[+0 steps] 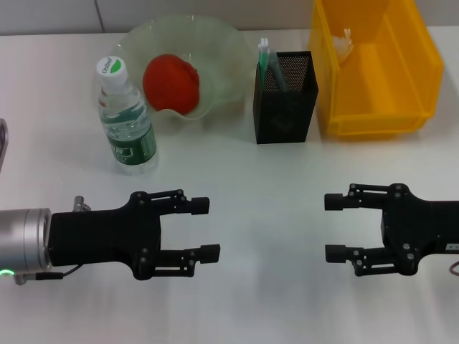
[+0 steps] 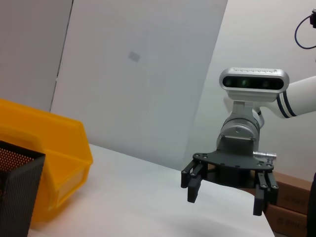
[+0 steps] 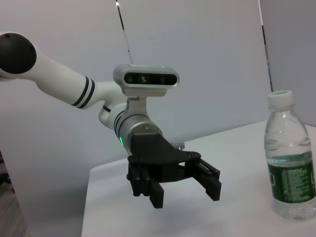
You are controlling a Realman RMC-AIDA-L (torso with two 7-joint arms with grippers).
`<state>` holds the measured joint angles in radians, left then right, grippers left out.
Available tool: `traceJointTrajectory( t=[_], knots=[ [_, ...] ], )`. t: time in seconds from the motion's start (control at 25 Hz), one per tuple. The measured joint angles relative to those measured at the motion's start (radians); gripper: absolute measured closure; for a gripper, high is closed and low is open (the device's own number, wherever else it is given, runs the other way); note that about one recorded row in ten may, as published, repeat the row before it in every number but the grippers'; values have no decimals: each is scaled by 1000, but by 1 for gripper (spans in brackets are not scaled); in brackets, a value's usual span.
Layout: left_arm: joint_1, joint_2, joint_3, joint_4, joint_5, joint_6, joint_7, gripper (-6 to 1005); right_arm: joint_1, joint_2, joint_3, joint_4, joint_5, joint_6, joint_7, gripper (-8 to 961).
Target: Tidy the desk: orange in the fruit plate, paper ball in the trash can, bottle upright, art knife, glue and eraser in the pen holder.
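**Desk looks tidy, both arms idle in front**

Nearest the robot: left gripper (image 1: 193,229) hovers low over the bare table (image 1: 265,215), fingers spread apart, nothing between them. Right gripper (image 1: 343,228) opposite it, facing inward, fingers likewise released and empty. The two sit well apart with clear white surface between. Right wrist view confirms the left gripper (image 3: 185,190) parted and empty; left wrist view shows the right gripper (image 2: 224,190) the same way.

Mid distance: bottle (image 1: 126,118) stands upright on the left, cap on, just beside the fruit plate (image 1: 222,57). Also seen upright in the right wrist view (image 3: 290,163).

Further back: orange (image 1: 171,82) rests inside the fruit plate. Pen holder (image 1: 285,107), black mesh, stands between plate and bin, with something pale green and white sticking out of its top (image 1: 264,54); which of knife, glue or eraser cannot be told, and the rest of its contents are hidden by the mesh. Yellow trash can (image 1: 376,107) far right; a small whitish thing (image 1: 347,39) lies against its inner left wall, likely the paper ball.

Step judgement: no loose item left on the table in any view, so sorting seems finished, or as near as can be read. Eraser and knife not separately confirmable. Next move, if any, calls only for checking the holder's contents; otherwise keep both arms clear of the bottle, which would tip easily from a side knock.
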<state>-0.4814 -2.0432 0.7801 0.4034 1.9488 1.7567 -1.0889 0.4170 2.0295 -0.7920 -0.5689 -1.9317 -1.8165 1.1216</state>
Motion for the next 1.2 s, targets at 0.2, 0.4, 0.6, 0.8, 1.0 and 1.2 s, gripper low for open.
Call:
traceJointTrajectory(
  t=[0.2,0.4,0.6,0.8,1.0,1.2],
  knots=[
    [-1,2,2,1,1,4,0,230,2,2,-1,0,-3,1,0,187],
    [2,6,-1,2,1,12,0,231,4,3,-2,0,-11,8,0,187],
    [6,7,-1,4,1,22,0,231,4,6,-2,0,-13,10,2,186],
    [14,9,-4,7,0,31,0,230,7,6,-2,0,-13,10,7,186],
    [16,12,-5,9,-1,36,0,230,14,6,-3,0,-14,10,7,186],
    [17,15,-6,9,-2,40,0,231,18,7,-2,0,-14,10,9,186]
  ],
)
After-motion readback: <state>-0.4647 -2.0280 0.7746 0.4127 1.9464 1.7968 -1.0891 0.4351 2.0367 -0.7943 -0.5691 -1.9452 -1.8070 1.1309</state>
